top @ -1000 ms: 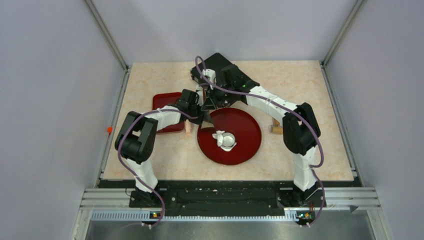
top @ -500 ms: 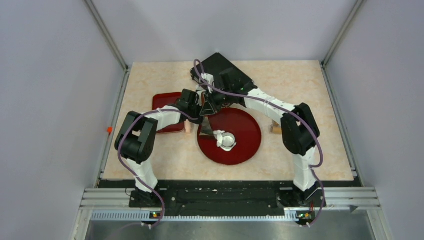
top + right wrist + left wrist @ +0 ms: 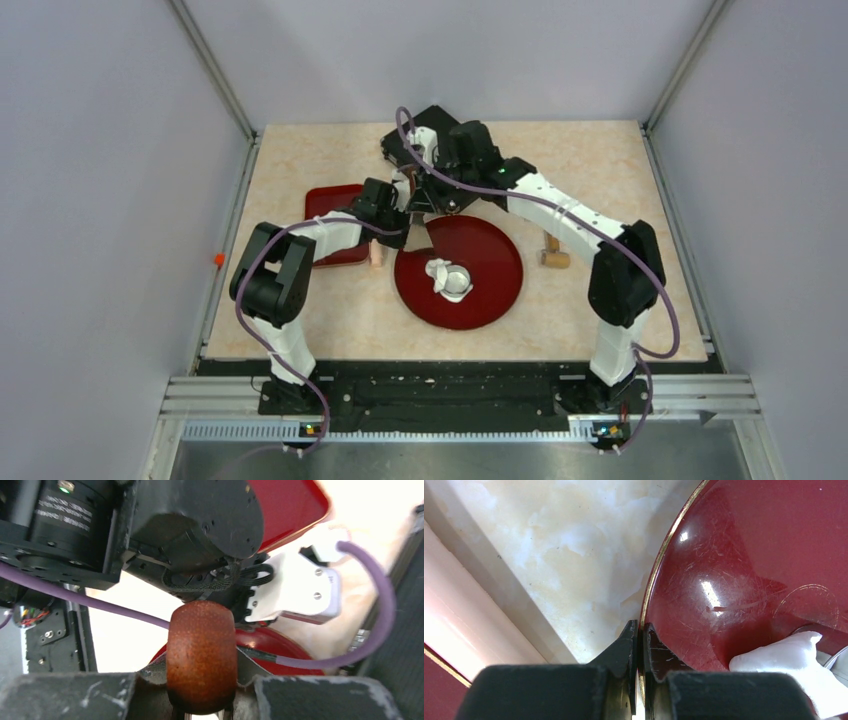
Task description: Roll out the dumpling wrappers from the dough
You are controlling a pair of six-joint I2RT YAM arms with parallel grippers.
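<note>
The left gripper (image 3: 640,630) is clamped on the gold-edged rim of the round glossy red plate (image 3: 492,288), one finger inside the rim and one outside, at the plate's far-left edge. The soft white lump of dough (image 3: 449,280) lies on the plate near its middle, apart from the gripped rim. The right gripper (image 3: 201,682) is closed around a reddish-brown wooden cylinder (image 3: 201,645), which is held above the plate's far edge, close over the left gripper. A square red tray (image 3: 330,205) is set on the beige marbled table (image 3: 300,160), left of the plate.
</note>
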